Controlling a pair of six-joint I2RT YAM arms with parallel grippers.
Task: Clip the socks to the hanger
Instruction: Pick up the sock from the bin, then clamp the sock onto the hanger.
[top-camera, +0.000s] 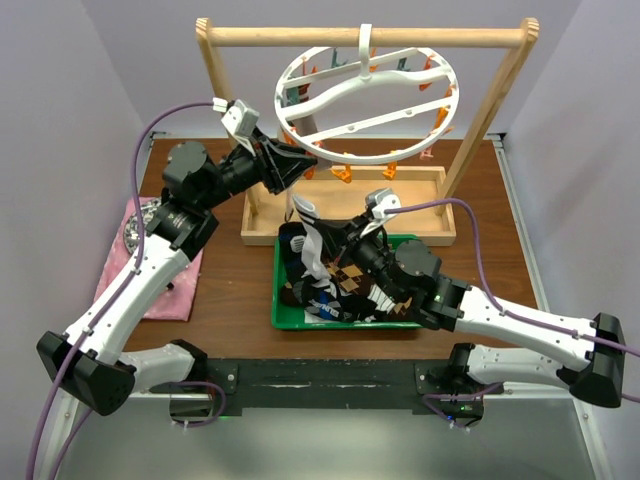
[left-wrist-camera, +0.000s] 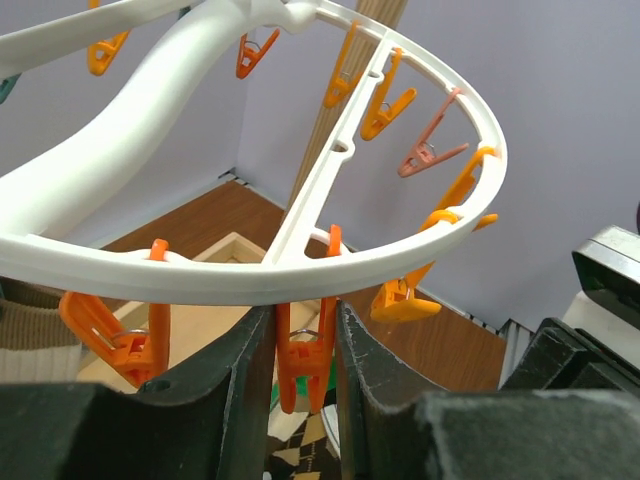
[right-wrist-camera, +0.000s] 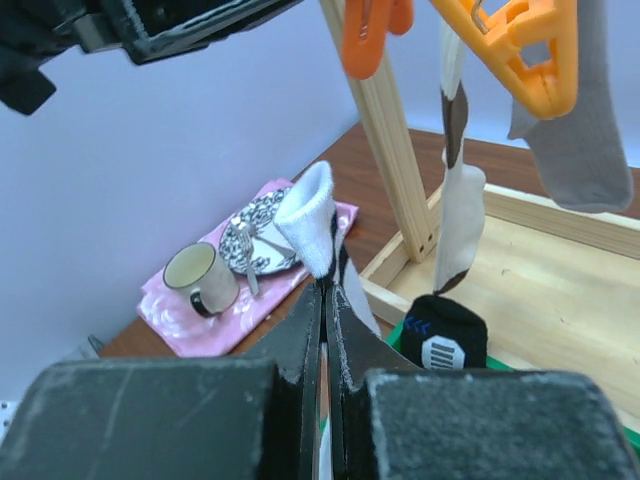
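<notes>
At the far edge of the counter (top-camera: 225, 290), the large white plastic ring hanger (left-wrist-camera: 200, 278), fitted with small orange pegs, hung from the round bar of a light wooden frame (top-camera: 365, 37). Raised to the ring's lower rim, the left fingers (left-wrist-camera: 262, 335) were closed on one orange plastic peg (left-wrist-camera: 300, 365), a finger against each side. Whether the peg's mouth was sprung open could not be told.

Toward the near edge, the right fingers (right-wrist-camera: 318, 300) were pressed fully together on a black-and-white striped sock (right-wrist-camera: 310, 225) with a white cuff. It was held upright above the green plastic tray (top-camera: 300, 324), below the ring and not yet at the peg. The other patterned fabric socks (top-camera: 345, 285), a brown argyle one among them, lay heaped in that tray.

Progress was judged partial. The right wrist view showed a grey-beige sock (right-wrist-camera: 590, 150) and a brown-and-white sock (right-wrist-camera: 458, 215) hanging beneath the ring, apparently already clipped, though the pegs' hold on them was not fully visible. Outstanding work was the held sock, to be brought up into the peg, and then the heap in the tray. How many socks the heap held could not be counted.
</notes>
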